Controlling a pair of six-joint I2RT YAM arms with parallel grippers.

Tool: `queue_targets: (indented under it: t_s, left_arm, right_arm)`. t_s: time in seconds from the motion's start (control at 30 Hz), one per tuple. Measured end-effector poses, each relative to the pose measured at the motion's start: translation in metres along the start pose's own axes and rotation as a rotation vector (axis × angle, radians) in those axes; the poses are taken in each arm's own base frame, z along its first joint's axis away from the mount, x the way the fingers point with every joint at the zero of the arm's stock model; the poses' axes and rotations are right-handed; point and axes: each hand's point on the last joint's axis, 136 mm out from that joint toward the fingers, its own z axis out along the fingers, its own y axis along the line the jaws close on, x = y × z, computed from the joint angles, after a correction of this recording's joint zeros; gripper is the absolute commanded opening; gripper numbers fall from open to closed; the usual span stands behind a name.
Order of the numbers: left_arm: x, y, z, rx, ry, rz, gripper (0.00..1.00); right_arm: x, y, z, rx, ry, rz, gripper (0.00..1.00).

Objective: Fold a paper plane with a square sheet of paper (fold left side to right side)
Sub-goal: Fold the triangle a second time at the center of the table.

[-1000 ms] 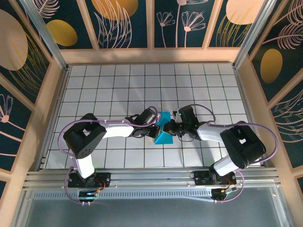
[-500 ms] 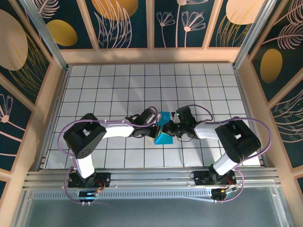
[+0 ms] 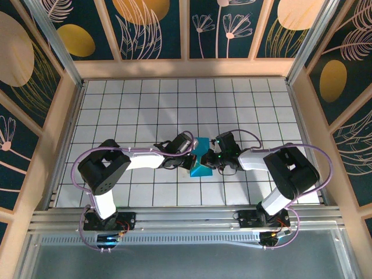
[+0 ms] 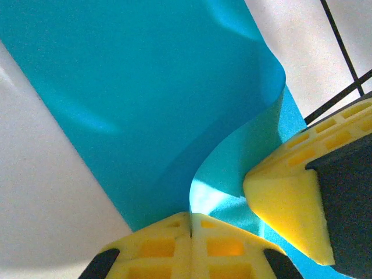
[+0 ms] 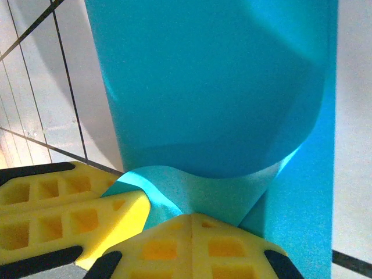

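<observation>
Bases of the two arms sit at the near edge of the white tiled desk [image 3: 145, 104], and both arms reach inward to meet near its middle. There the left end effector [image 4: 190, 216] has its yellow fingers pressed together on a curled fold of the thin turquoise-blue sheet of paper [image 4: 133, 99]. The right end effector [image 5: 192, 218] is likewise clamped on the same sheet from the opposite side, the two sets of fingers just beside each other. The paper is partly lifted and bowed between them, one layer arching over another that lies flat on the tiles. Beyond it the far tiles run to the dark patterned wall panels [image 3: 154, 29]. The risk, as I judge it: with two grips so close together, an uneven pull could tear or crumple the thin sheet. A skewed carry would set the crease off-centre and leave the edges mismatched.
</observation>
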Motion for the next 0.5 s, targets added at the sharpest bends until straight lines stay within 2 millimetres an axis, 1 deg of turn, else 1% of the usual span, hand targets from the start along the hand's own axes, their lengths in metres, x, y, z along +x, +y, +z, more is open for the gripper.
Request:
queue_targets:
  t_s: [0.1, 0.23, 0.37, 0.47, 0.5]
  left_arm:
    - [0.000, 0.000, 0.000, -0.002, 0.000, 0.000, 0.13]
    - [-0.001, 0.002, -0.004, -0.017, -0.004, -0.005, 0.23]
    - [-0.006, 0.005, -0.020, -0.052, -0.025, -0.010, 0.30]
    - [-0.017, -0.001, -0.040, -0.045, -0.065, -0.017, 0.30]
    - [-0.021, -0.005, -0.048, -0.035, -0.080, -0.020, 0.28]
  right_arm:
    - [0.000, 0.000, 0.000, 0.001, -0.001, 0.000, 0.00]
    - [0.000, 0.000, 0.000, 0.002, -0.001, 0.000, 0.00]
    - [0.000, 0.000, 0.000, 0.002, -0.002, -0.001, 0.00]
    - [0.000, 0.000, 0.000, 0.002, -0.002, -0.001, 0.00]
    - [0.000, 0.000, 0.000, 0.002, -0.002, -0.001, 0.00]
